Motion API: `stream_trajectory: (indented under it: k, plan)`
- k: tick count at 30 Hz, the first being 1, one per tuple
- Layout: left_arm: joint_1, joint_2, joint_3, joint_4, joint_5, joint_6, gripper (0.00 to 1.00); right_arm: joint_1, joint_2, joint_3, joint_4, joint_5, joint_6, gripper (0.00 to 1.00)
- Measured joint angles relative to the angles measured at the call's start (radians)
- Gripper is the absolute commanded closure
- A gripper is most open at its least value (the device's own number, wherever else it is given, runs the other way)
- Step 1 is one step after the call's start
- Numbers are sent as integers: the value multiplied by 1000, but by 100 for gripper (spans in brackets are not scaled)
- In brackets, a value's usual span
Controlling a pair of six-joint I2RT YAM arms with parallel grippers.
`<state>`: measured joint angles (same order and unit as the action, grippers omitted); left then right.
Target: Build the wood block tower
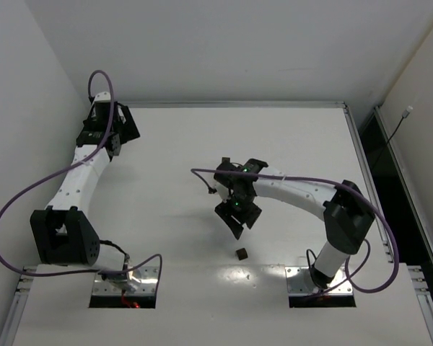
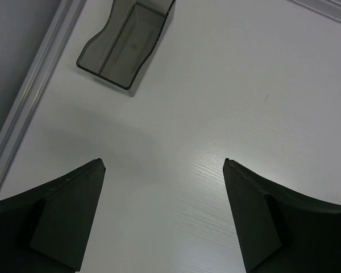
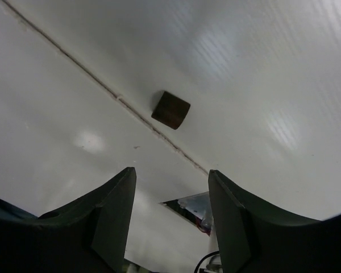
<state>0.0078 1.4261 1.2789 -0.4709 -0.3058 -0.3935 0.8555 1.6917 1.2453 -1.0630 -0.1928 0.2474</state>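
A tower is begun mid-table; one dark block (image 1: 241,253) lies alone near the desk's (image 1: 274,137) near edge. The right gripper (image 1: 236,216) hovers just beyond it, apart and empty. The left gripper (image 2: 163,165), apart too, hangs by the bin (image 2: 125,48) at the far-left corner. Some of the stacking seems left to do.

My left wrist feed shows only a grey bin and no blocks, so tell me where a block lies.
Observer: One dark brown block lies on the table near the front edge, nearer the right arm's base.
Operator: Report the right gripper.
Observer: The right gripper hovers open and empty just beyond that block.
Operator: Check for any stack.
Observer: One shows partly behind the right gripper in the top view; the block lies apart from it.
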Motion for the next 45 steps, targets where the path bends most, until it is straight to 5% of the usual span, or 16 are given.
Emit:
stream_trajectory:
  k: [3,8,45]
  plan:
    - [17,0,0,2,8,0,17,70,19,-2,0,-12,14,57]
    - [61,-9,-13,6,32,-8,17,129,59,-18,15,-44,34,44]
    - [360,-54,-104,36,185,-15,17,143,339,8,10,29,143,45]
